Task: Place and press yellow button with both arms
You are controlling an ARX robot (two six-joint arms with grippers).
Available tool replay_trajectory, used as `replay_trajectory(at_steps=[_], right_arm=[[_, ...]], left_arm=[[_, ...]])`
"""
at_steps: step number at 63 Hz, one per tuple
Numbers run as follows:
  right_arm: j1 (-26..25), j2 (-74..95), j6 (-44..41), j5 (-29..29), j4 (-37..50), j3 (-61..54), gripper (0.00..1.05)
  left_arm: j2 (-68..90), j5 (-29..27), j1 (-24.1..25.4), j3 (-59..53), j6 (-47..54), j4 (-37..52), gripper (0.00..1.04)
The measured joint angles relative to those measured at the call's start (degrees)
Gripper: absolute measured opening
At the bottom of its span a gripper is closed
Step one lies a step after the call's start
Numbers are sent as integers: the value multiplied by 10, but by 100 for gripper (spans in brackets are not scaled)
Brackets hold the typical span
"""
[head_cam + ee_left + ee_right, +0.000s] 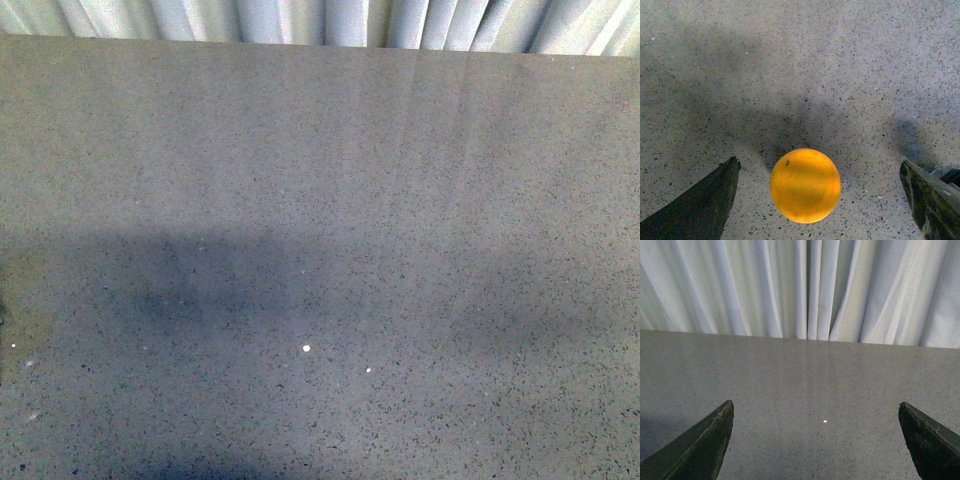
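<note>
Left wrist view, looking down at a slant: the left gripper [817,161] hangs with its two dark fingers [700,205] spread wide, touching nothing. Between them, clear of both, sits the yellow button [805,185]. Only its round yellow cap shows and the body beneath is hidden, so its long axis seems to run upright. A soft shadow spreads around it on the speckled grey table [850,60].

Right wrist view: the right gripper [815,404] is also spread wide and empty. It faces out over bare table [805,370] toward a pleated white curtain [805,285]. No button appears here.

Front view: the same grey table [320,180] with blurred shadows across its near half and the curtain [300,20] along the far edge. Neither arm nor the button is in view.

Judged from this, the left arm is much the nearer: the button lies ahead of and below it, so a forward descent and a closing of the fingers would meet the button.
</note>
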Motion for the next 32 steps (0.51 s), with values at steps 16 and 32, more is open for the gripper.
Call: replay_trajectory(at_steps=[16, 32], right_arm=[[0, 0, 0, 0, 0, 0, 96], [0, 0, 0, 0, 0, 0, 96]], left_arm=[[29, -15, 0, 9, 0, 10, 96], [33, -22, -3, 14, 0, 10, 96]])
